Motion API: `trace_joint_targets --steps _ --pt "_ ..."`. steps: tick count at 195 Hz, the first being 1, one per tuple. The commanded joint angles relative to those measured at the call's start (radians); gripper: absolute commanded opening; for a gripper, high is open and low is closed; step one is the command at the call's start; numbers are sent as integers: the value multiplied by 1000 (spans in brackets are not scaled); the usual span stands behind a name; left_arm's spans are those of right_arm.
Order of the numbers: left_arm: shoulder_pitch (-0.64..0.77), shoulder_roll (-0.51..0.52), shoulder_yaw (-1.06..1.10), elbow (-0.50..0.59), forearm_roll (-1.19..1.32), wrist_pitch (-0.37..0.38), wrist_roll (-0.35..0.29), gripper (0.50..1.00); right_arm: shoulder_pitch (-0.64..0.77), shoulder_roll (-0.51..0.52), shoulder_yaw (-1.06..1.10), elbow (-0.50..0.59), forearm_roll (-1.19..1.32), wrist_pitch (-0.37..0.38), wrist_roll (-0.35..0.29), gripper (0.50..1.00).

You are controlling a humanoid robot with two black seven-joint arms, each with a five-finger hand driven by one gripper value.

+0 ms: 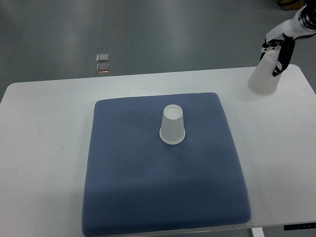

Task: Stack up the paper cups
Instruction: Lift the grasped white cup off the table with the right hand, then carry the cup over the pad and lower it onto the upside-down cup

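One white paper cup (173, 126) stands upside down near the middle of the blue mat (133, 187). A second white cup (263, 77), also mouth down and tilted, is at the table's far right corner, off the mat. My right hand (279, 48) comes in from the upper right and its black-and-white fingers are wrapped around the top of that second cup. Whether the cup's rim touches the table I cannot tell. The left arm does not show.
The mat lies on a white table (44, 148) whose far edge runs across the upper part of the view. Beyond it is grey floor with a small shiny object (102, 63).
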Motion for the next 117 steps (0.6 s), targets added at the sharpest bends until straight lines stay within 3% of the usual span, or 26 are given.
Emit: trace_joint_targets --steps 1,73,117 --pt "0 0 -1 1 0 0 0 1000 99 0 -1 10 -5 69 1 707" --pt "0 0 0 -1 0 0 0 1000 239 30 30 109 -4 99 1 709" --pt "1 0 -1 1 1 0 -1 1000 285 198 133 130 110 80 1 709"
